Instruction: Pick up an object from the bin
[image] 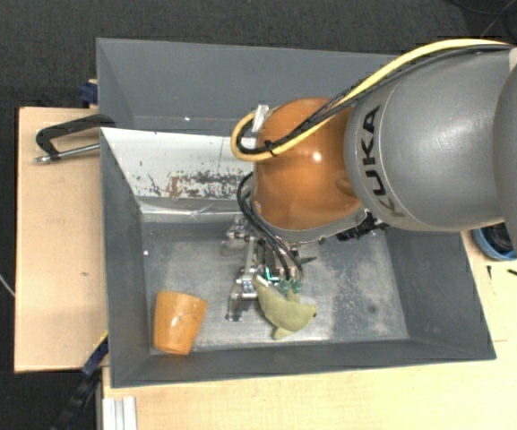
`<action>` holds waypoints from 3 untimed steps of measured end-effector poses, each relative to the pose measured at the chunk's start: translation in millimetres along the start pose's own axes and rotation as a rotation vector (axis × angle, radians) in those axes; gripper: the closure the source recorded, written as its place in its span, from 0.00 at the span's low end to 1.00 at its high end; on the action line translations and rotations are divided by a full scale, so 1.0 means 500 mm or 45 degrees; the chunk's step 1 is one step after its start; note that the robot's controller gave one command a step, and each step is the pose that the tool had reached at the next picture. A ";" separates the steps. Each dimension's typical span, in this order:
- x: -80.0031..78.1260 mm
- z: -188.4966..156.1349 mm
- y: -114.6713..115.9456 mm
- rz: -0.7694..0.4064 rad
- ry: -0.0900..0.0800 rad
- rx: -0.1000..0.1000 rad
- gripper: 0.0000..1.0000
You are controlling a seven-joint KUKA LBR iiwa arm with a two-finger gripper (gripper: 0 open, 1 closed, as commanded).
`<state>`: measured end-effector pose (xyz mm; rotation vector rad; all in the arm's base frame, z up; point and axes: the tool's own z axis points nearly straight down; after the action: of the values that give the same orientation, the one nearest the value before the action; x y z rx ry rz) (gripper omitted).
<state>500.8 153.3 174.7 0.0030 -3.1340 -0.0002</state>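
My gripper (240, 299) hangs low over the bin floor, near the front wall and a little left of the middle. Just to its right, touching or nearly touching it, lies a soft pale olive-yellow lump (287, 313); I cannot see whether the gripper holds it. An orange plastic cup (177, 322) lies tipped on its side in the bin's front left corner, well apart from the gripper.
The arm's orange wrist cover and grey body hang over the bin's middle and right, hiding the floor beneath them. The sloped bin walls stand close on all sides, and the front wall lies just below the gripper.
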 end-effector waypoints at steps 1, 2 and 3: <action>-0.031 0.021 0.032 -0.396 -0.017 -0.002 0.00; -0.068 0.139 -0.176 -0.382 -0.016 -0.001 0.00; -0.064 0.201 -0.169 -0.410 -0.017 -0.005 0.00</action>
<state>532.3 68.7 73.9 0.5081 -3.1060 -0.0078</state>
